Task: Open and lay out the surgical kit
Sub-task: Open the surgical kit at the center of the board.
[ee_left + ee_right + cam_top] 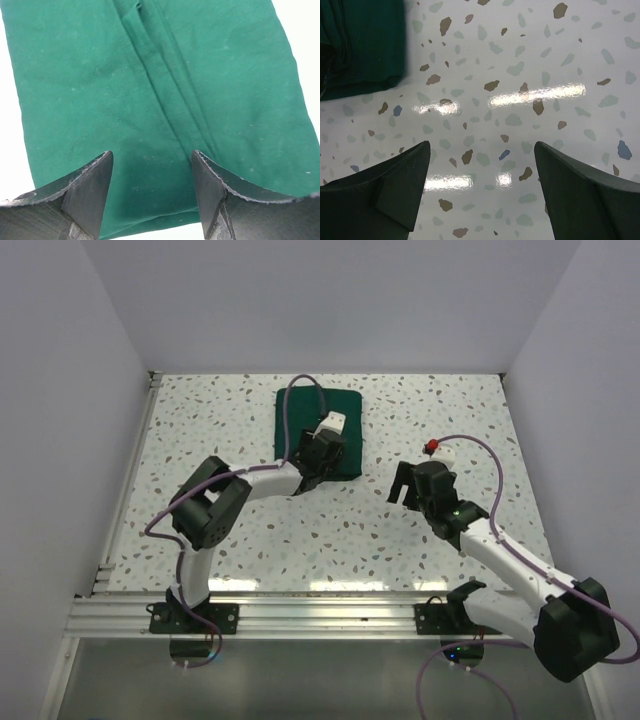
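Observation:
The surgical kit is a folded dark green cloth bundle (300,415) lying at the far middle of the table. My left gripper (318,462) is open over the bundle's near edge, and the left wrist view shows the green cloth (150,100) with its fold seams between the spread fingers. My right gripper (403,487) is open and empty over bare table to the right of the bundle. A corner of the bundle (360,45) shows at the top left of the right wrist view. The steel tray and the instruments are hidden.
The speckled tabletop (450,420) is walled by white panels at the back and both sides. An aluminium rail (300,612) runs along the near edge by the arm bases.

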### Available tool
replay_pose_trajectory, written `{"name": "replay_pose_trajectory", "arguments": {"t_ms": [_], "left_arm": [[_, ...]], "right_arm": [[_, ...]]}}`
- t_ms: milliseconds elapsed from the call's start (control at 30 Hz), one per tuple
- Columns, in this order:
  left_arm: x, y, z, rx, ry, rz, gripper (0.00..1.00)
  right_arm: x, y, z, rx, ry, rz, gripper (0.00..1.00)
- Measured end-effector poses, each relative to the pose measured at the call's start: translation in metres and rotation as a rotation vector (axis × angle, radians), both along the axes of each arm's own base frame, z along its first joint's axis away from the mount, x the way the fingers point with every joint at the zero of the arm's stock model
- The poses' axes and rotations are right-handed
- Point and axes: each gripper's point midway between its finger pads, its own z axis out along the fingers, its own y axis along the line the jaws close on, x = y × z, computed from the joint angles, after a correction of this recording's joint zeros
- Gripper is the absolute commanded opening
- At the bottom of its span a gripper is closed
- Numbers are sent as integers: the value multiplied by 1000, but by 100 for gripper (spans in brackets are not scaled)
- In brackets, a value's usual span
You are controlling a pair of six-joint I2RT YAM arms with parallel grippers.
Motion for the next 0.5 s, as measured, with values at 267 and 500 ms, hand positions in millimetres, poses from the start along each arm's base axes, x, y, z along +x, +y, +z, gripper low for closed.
{"name": "replay_pose_trajectory", "arguments": {"t_ms": [267,500], "left_arm": [[-9,-25,4,-14,-17,-69,69],[-11,-30,-12,4,4,-77,68]], "right_arm": [[0,-1,-8,-16,22,-5,88],[0,-2,-13,-26,39,-6,88]]}}
